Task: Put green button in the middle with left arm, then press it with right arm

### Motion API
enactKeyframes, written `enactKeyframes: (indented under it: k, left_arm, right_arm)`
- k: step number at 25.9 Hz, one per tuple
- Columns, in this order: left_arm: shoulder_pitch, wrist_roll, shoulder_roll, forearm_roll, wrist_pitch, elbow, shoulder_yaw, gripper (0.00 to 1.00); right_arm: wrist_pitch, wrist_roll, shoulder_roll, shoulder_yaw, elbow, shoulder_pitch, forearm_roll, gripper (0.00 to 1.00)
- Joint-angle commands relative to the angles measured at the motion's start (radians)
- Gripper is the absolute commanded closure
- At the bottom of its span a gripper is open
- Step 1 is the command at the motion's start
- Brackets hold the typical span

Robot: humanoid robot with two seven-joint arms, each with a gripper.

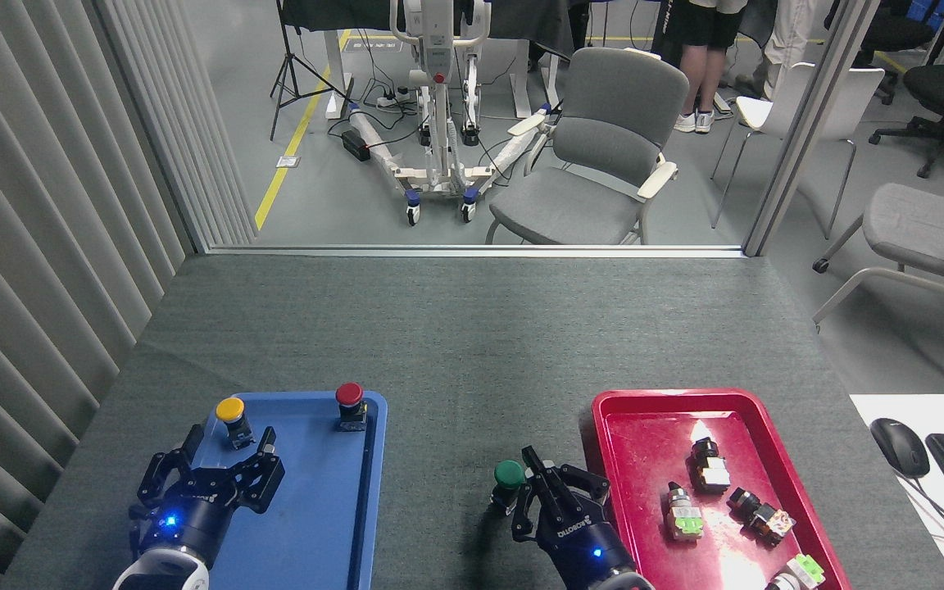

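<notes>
The left tool (208, 483) is seen with its fingers spread and nothing between them, over the near left edge of the blue tray (316, 524). A yellow button (232, 419) stands just beyond its fingertips, and a red button (349, 405) further beyond and to its right. A stray swing of this tool could knock the yellow button over, since so little room is left ahead of it.

The green button (508, 483) stands upright on the bare tabletop (456, 344), between the two trays and well to the right of the left tool, so the placing step is judged done. It lies just to the left of the right tool's fingertips, close enough that touch cannot be ruled out.

The right tool (558, 496) is seen with its fingers drawn together and nothing gripped; it is beside the cap, not over it. The main risk is judged to lie here: a press begun from the side would push the cap sideways, and a tall button on a narrow base could be tipped or slid across the felt instead of being pressed. A finger would need to be brought squarely above the cap first.

To the right of this tool lies the red tray (628, 401), whose rim could be clipped by the tool's outer finger during any correction.
</notes>
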Motion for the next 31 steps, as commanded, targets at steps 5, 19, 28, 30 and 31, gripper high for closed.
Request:
enactKeyframes:
  k: [5,19,28,30,31]
  left_arm:
    - [-0.013,-0.003,0.004,0.005,0.002,0.025,0.004,0.01]
    - [-0.013,-0.009,0.010,0.008,-0.010,0.017,0.006,0.01]
    - [-0.020,-0.006,0.010,0.011,-0.009,0.017,0.008,0.00]
    - [-0.022,-0.006,0.010,0.011,-0.009,0.017,0.008,0.00]
    - [-0.022,-0.006,0.008,0.013,-0.009,0.017,0.008,0.00]
  right_arm:
    - [0.033,0.007,0.017,0.030,0.094,-0.017,-0.007,1.00]
    - [0.139,-0.104,0.005,0.024,-0.043,-0.019,-0.171,0.00]
    - [0.138,-0.107,0.004,-0.171,-0.170,0.067,-0.176,0.00]
    - [0.139,-0.108,-0.029,-0.206,-0.195,0.104,-0.179,0.00]
    - [0.142,-0.110,-0.041,-0.214,-0.208,0.123,-0.181,0.00]
